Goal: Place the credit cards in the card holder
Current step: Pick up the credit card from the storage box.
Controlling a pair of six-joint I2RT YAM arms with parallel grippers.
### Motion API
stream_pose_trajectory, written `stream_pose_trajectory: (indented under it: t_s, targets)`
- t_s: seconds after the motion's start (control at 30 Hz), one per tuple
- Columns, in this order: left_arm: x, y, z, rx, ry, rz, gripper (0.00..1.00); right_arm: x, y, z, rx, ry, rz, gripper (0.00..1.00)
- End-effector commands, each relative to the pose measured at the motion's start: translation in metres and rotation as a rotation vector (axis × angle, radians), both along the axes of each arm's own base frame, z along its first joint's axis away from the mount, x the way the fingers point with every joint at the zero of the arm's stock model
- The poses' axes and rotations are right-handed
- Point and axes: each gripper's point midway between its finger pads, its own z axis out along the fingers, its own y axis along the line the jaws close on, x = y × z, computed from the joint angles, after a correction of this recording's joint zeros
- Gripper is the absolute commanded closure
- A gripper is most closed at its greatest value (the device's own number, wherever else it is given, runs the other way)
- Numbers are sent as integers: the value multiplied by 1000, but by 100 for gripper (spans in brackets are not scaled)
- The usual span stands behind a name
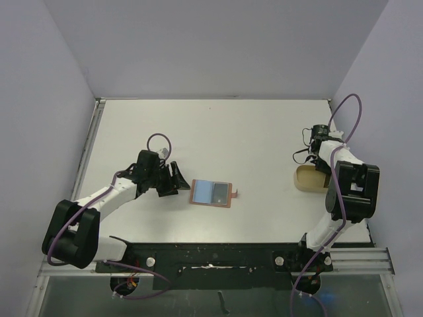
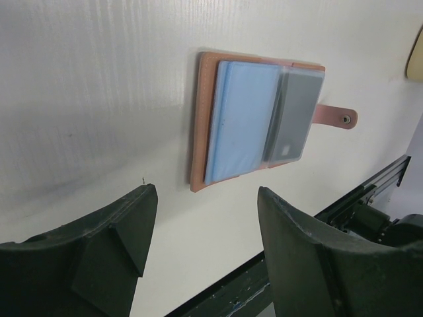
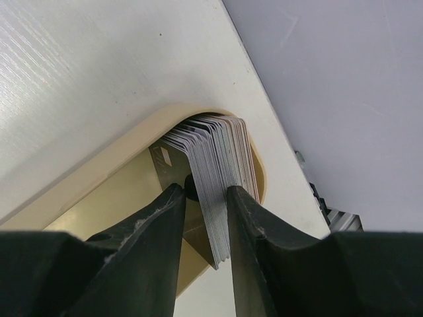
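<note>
While the left gripper [image 2: 206,198] hovers spread beside the centre wallet [image 2: 201,119], the right gripper [image 3: 205,195] sits part open at cards [image 3: 218,142] in the right-edge tray [image 3: 86,172].

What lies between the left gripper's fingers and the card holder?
Only bare table: the left gripper sits just short of the card holder, clearest in the left wrist view.

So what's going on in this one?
Two arms are loading cards into a card holder. The reddish-brown card holder lies open on the table, with its blue and grey plastic sleeves showing. The left gripper is open and empty just beside it. The right gripper is down in the tan tray, fingers part open at a stack of cards standing on edge.
</note>
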Motion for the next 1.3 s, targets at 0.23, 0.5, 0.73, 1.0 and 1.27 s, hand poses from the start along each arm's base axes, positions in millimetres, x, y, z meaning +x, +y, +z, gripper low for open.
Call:
stream_pose_trajectory:
  t_s: [0.23,0.5,0.73,1.0,1.27]
  targets:
    - [8,-5,15,-39,-61,-22,39,5,-6,25,-36,-63,-6,70]
    - [8,-5,13,-38,-55,-23,39,6,-5,30,-43,-72,-1,70]
    - [8,-5,14,-38,-56,-22,39,8,-6,31,-43,-72,2,68]
    - [8,-5,14,-38,-55,-20,39,12,0,31,-46,-76,29,71]
    - [9,-5,16,-37,-66,-18,39,12,-1,40,-62,-90,27,69]
